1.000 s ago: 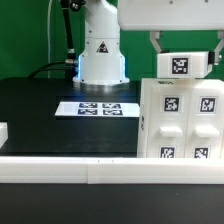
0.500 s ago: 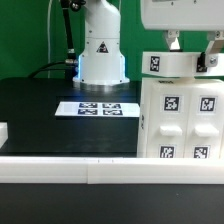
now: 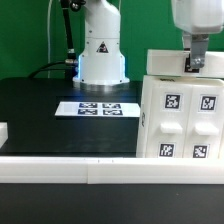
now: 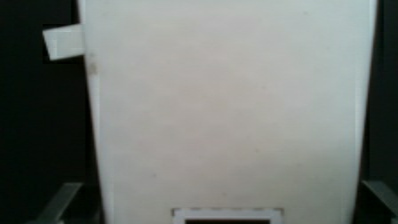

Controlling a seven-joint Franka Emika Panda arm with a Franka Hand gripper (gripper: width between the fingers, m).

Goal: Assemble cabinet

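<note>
Wrist view shows smooth flat white cabinet panel (image 4: 222, 100)

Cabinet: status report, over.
Claw shut on white panel. Panel level at cabinet top, seating unclear. Marker board off to exterior view's left, not in the way.

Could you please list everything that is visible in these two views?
cabinet: one, white with black-and-white tags, on the table at the exterior view's right.
white panel: one, white, at the cabinet's top; contact unclear.
marker board: one, white with tags, flat on the table.
white rail: one, white, along the table's near edge.
small white piece: one, white, cut off at the exterior view's left edge.
table: one, black.
arm base: one, white, behind the marker board.
gripper: one, dark fingers, flanking the white panel.
</note>
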